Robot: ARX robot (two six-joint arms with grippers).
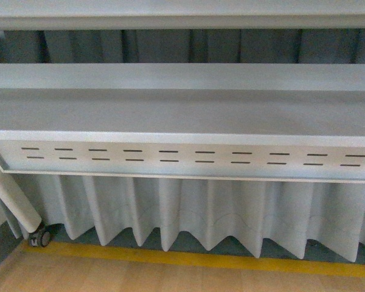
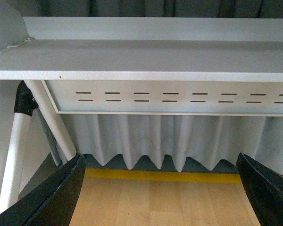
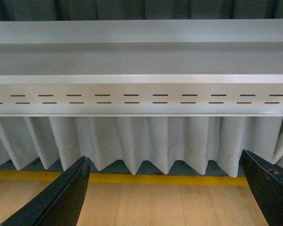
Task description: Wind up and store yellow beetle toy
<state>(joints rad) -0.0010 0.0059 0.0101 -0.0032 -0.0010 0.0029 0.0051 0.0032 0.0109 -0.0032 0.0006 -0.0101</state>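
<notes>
Both pincers hang wide open before the table, and the toy is nowhere to be seen.

From where I stand, the yellow beetle toy shows in none of the three views, so I cannot say where it lies. The left gripper (image 2: 160,160) has its jaws spread wide with nothing between them, and the right gripper (image 3: 165,157) is the same. Both face the white table (image 1: 182,115) with its slotted panel (image 1: 182,157), the grey curtain (image 1: 188,207) below and a yellow floor line (image 1: 201,260). I'd judge the task is at its very start: the next move calls for finding the toy, then closing on it for winding. No brand, label or writing is readable anywhere.
</notes>
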